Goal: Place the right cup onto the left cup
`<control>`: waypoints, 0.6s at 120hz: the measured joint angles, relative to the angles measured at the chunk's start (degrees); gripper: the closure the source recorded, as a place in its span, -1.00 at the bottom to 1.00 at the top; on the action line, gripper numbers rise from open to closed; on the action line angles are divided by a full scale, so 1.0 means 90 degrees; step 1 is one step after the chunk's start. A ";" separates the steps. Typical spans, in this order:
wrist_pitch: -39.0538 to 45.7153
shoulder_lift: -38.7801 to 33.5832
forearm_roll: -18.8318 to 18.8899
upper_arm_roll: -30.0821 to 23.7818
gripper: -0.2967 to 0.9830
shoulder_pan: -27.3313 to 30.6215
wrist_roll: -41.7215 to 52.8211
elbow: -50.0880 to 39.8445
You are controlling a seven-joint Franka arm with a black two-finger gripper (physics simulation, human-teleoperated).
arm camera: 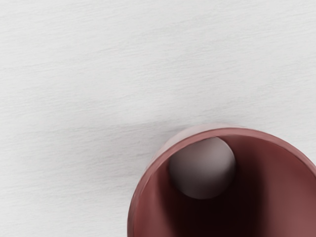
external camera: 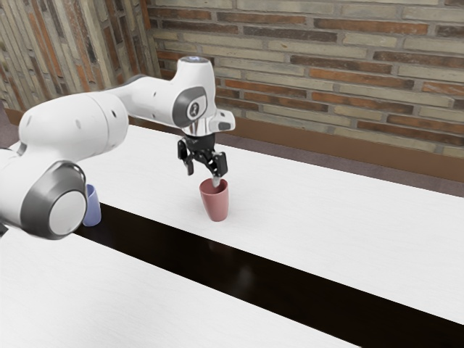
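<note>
The gripper (external camera: 203, 177) is held above the red cup (external camera: 215, 204), its jaws spread apart and nothing clamped. The cup is stood upright on the white table (external camera: 312, 210), so its rim is left exposed; a pinch across one wall is probably intended. The blue cup (external camera: 92, 206) (partly hidden by the arm (external camera: 72, 127)) is judged the stacking base, kept well apart; lateral alignment should be checked before lowering.

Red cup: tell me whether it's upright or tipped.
Upright: the red cup stands on its narrower end, its wide mouth facing up.
</note>
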 joint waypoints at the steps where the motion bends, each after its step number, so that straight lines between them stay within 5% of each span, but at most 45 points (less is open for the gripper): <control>1: 0.0006 0.0005 0.0000 0.0000 -0.54 0.0000 0.0000 -0.0003; 72: 0.0255 0.0286 -0.0019 -0.0002 -0.48 -0.0002 -0.0054 -0.0095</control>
